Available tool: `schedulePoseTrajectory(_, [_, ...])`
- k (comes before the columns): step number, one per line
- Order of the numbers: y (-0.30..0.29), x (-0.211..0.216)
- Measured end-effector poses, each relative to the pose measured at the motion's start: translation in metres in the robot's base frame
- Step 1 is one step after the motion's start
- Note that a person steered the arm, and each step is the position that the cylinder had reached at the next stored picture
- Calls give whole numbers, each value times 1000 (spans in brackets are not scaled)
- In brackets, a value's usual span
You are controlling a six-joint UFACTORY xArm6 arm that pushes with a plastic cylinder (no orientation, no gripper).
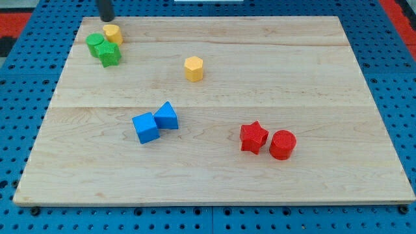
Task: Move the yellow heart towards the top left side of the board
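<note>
The yellow heart lies near the board's top left corner, touching the green blocks below it. My tip stands just above the heart, at the view's top left, close to it or touching it. A green cylinder and a green star sit pressed together just below and left of the heart. A yellow hexagon lies alone in the upper middle of the board.
A blue cube and a blue triangle touch at the lower middle left. A red star and a red cylinder sit side by side at the lower right. The wooden board lies on a blue pegboard.
</note>
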State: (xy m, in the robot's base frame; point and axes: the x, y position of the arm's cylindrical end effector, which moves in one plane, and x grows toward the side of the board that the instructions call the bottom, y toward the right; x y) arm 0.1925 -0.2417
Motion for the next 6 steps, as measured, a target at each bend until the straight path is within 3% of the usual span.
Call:
schedulePoseTrajectory(2, [-2,56])
schedulePoseTrajectory(4, [32,95])
schedulePoseTrajectory(5, [33,104])
schedulePoseTrajectory(6, [59,86])
